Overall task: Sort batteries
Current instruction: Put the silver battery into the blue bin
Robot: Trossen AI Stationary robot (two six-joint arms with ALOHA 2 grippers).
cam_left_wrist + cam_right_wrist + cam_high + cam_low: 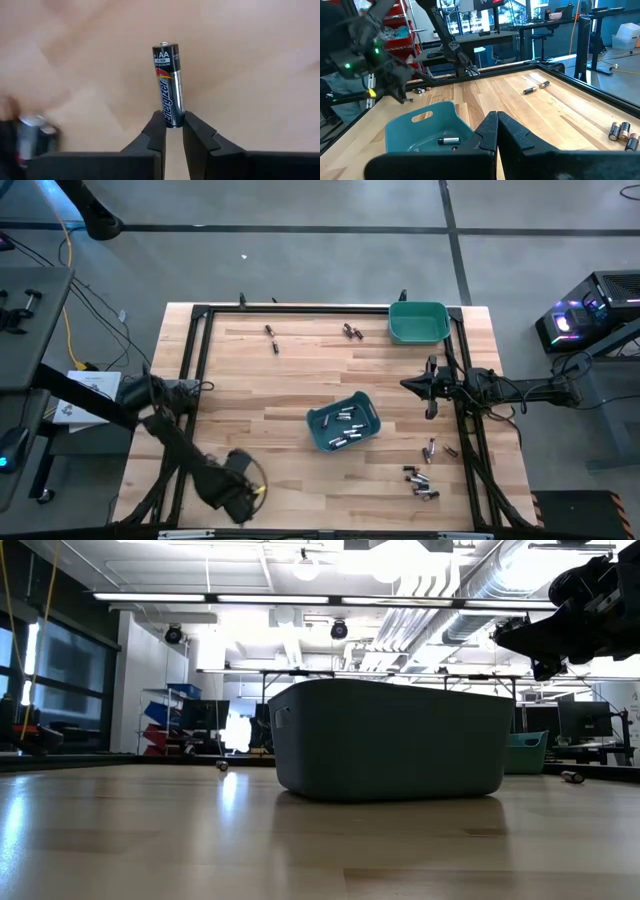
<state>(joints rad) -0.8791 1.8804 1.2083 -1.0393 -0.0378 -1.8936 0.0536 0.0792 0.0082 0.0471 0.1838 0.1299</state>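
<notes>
My left gripper [170,131] is over the table's near left part [240,478] and is shut on a black-and-silver AA battery [168,82]. My right gripper [496,125] is shut on nothing and hovers above the table's right side [430,388], high in the low view [545,635]. A teal bin [343,422] at the table's middle stands on its base and has several batteries in it [451,141]. A second teal bin [418,322] stands at the far right corner. Loose batteries lie on the wood at the far side [272,338] [350,332] and the near right [420,480]. My left gripper pinches the AA battery by its flat lower end [171,120] between the two fingertips [156,131]. The battery runs on in line with the fingers, its button end [164,44] pointing away from them. It shows against blurred wood; whether it touches the table I cannot tell.
A black frame [190,360] runs round the wooden top. Another battery [30,135] shows blurred beside my left fingers. Batteries lie near the right rail [622,131] and farther off [535,88]. Bare wood stretches between the middle bin and the left arm.
</notes>
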